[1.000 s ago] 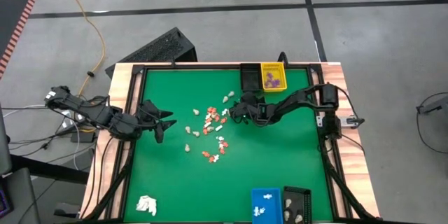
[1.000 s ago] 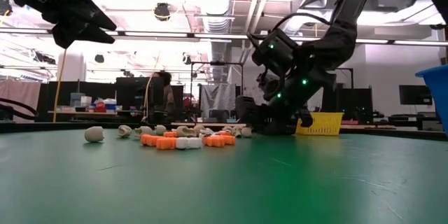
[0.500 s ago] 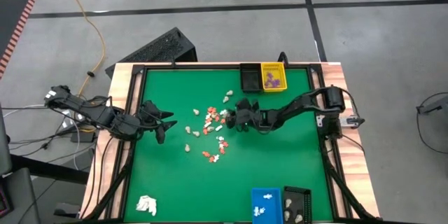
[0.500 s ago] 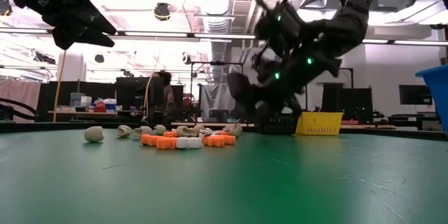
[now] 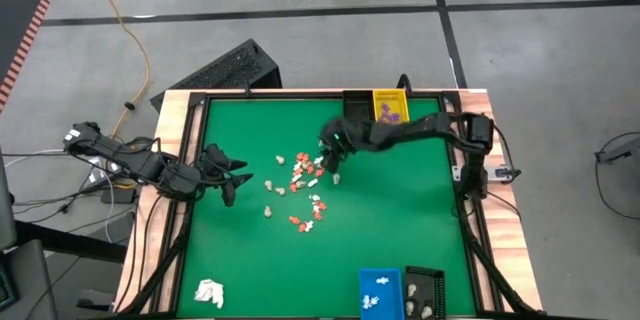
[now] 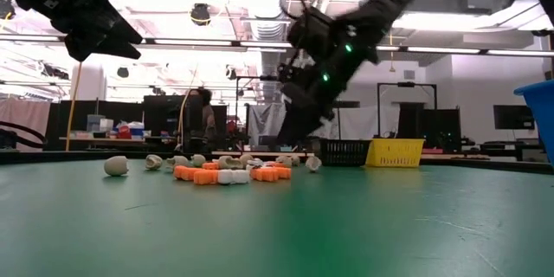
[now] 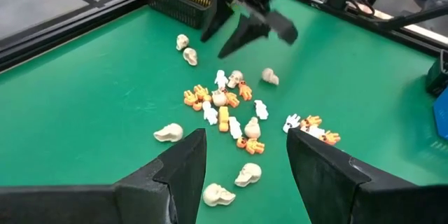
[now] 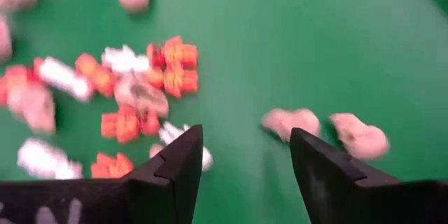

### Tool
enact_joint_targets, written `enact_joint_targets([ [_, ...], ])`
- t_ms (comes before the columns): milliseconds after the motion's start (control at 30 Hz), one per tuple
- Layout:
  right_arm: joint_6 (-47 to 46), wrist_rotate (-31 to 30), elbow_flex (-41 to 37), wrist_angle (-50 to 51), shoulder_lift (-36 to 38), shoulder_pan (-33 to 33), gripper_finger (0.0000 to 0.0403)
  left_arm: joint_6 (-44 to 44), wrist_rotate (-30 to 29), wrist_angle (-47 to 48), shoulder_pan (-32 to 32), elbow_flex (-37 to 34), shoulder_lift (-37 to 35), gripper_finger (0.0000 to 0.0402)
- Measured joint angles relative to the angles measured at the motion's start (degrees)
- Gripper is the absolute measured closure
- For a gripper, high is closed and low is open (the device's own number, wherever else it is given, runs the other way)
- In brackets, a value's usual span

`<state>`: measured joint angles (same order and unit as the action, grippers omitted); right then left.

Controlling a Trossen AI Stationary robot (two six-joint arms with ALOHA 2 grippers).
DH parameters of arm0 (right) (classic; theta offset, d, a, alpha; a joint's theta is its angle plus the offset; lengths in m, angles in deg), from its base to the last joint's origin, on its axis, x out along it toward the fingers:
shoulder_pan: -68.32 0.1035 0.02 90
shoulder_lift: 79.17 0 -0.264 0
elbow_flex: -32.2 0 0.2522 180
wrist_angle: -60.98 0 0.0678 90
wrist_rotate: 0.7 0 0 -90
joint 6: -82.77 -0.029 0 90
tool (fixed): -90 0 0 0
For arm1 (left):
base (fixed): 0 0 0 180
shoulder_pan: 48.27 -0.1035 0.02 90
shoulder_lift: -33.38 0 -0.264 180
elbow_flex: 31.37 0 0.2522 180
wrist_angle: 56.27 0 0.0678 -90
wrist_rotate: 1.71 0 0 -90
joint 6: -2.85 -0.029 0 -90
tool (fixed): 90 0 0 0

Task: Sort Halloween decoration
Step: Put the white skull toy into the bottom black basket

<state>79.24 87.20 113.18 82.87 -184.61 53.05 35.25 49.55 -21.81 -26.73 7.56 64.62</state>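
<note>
**Kid:** Looking down at the green table, where were the Halloween decoration pieces?

**Friend:** Most lay in a loose heap near the middle: little orange ones, white ones and cream skulls. A few purple ones sat in the yellow bin at the far edge. Some white ones were in the blue bin, and some cream ones in the black bin beside it.

**Kid:** Why like that?

**Friend:** I think each colour had its own bin, so the heap was what was left to sort.

**Kid:** What was the right pincer doing?

**Friend:** It hung right over the far side of the heap, spread wide with nothing in it. I guess it was set to pick a piece.

**Kid:** And the left pincer?

**Friend:** It waited near the left edge, spread too, holding nothing.

**Kid:** Any words to read?

**Friend:** None that I could make out.

**Kid:** What was the white lump?

**Friend:** A wad of something, alone in the near left corner.
</note>
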Motion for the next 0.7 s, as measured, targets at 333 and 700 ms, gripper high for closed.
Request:
enact_joint_targets([
  [333,29.5,-3.7,18.3,24.2,-0.7,-3.1,0.0190,-0.8,-0.1,1.3,0.0,0.0,0.0,0.0213],
  [700,28.4,-2.0,18.4,24.5,-7.1,-8.2,0.0190,-0.4,-0.8,2.7,0.0,0.0,0.0,0.0213],
])
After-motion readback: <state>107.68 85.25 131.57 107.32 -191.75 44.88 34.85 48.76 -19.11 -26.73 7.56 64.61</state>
